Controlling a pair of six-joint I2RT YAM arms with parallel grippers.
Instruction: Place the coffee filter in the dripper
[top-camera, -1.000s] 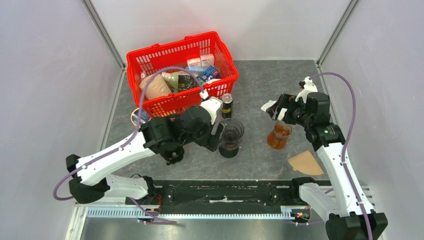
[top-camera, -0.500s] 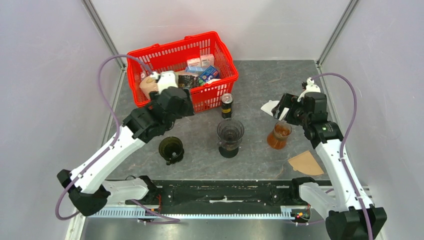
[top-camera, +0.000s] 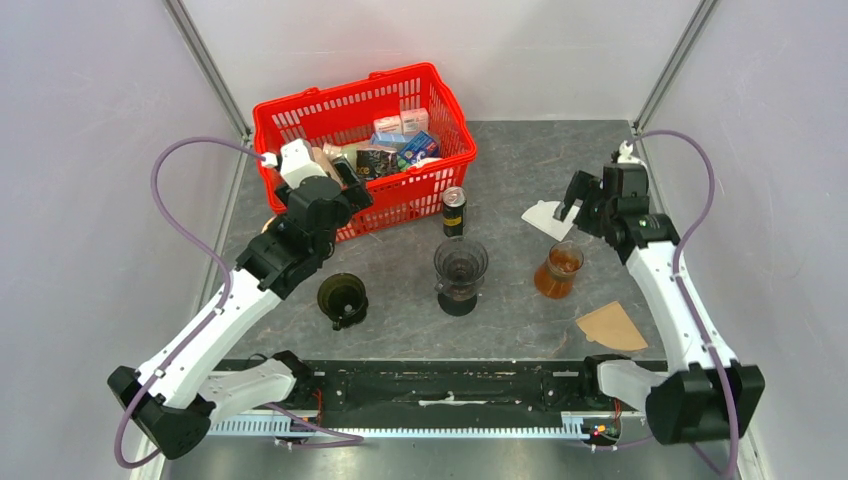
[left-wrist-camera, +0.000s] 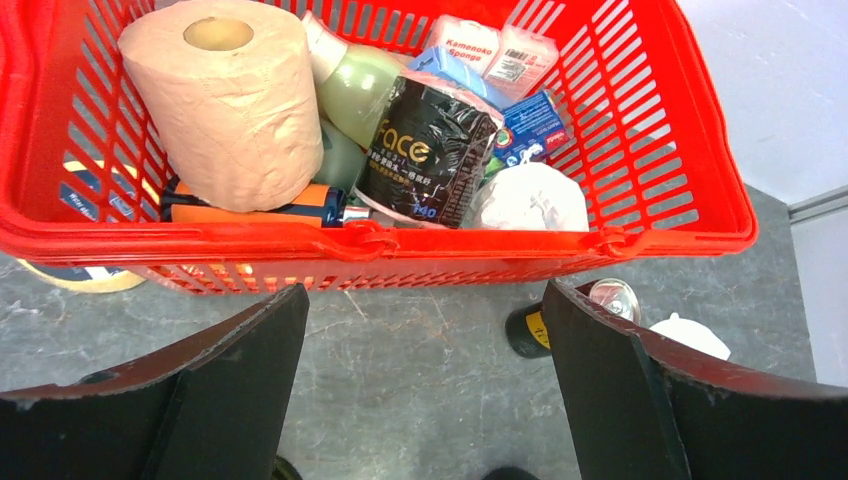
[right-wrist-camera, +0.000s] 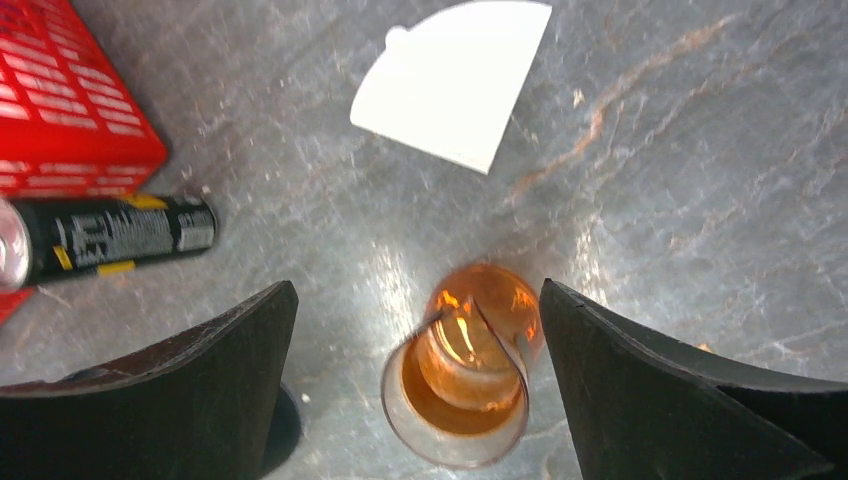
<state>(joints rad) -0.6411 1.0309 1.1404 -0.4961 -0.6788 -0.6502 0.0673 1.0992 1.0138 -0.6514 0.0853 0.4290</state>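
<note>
A white coffee filter (top-camera: 545, 215) lies flat on the grey table at the right; it also shows as the white filter (right-wrist-camera: 455, 80). A brown filter (top-camera: 612, 327) lies near the front right. The dark see-through dripper (top-camera: 461, 268) stands at mid-table. My right gripper (top-camera: 580, 208) hovers open just right of the white filter, above an amber glass (right-wrist-camera: 465, 370); nothing sits between the fingers of this gripper (right-wrist-camera: 417, 300). My left gripper (top-camera: 355, 185) hangs open and unladen at the red basket's front wall, and in its own view the gripper (left-wrist-camera: 423, 300) frames bare table.
The red basket (left-wrist-camera: 350, 240) holds a paper roll, bottles and packets. A black can (top-camera: 454, 210) stands between basket and dripper. A dark cup with a handle (top-camera: 342, 297) sits front left. The amber glass (top-camera: 561, 268) stands close to the white filter.
My left arm has swung away from the dripper, back and left to the basket's front. The right gripper has drawn slightly back and right, uncovering the white filter.
</note>
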